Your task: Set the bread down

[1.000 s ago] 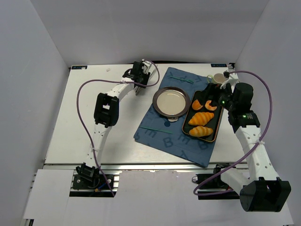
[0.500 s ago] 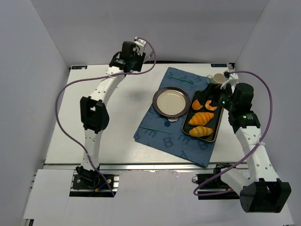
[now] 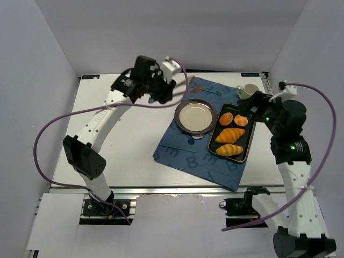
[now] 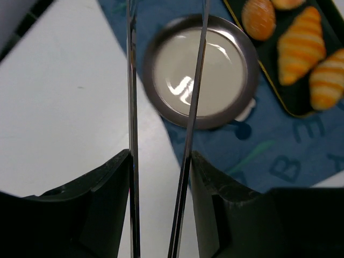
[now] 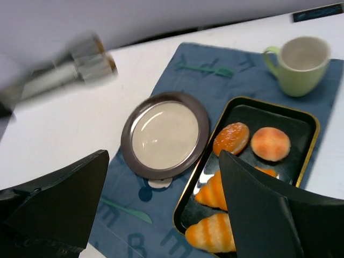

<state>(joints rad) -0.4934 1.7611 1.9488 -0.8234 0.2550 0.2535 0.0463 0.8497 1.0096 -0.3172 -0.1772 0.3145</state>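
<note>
Swinging in from the far left corner, my left arm is now reaching over the blue placemat (image 3: pixel 201 141) toward the round metal plate (image 3: pixel 195 116), and my right arm has pulled back from the tray. I am holding the left gripper (image 4: pixel 161 97) with its fingers part open around a pair of long metal tongs. My right gripper (image 5: pixel 161 215) is spreading wide, empty. On the black tray (image 5: pixel 301 126), the bread (image 5: pixel 231 138) is lying beside the rounder bun (image 5: pixel 271 143), above two croissants (image 3: pixel 230 142).

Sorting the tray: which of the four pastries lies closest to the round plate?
The bread, the small oval roll in the tray's corner beside the plate.
</note>
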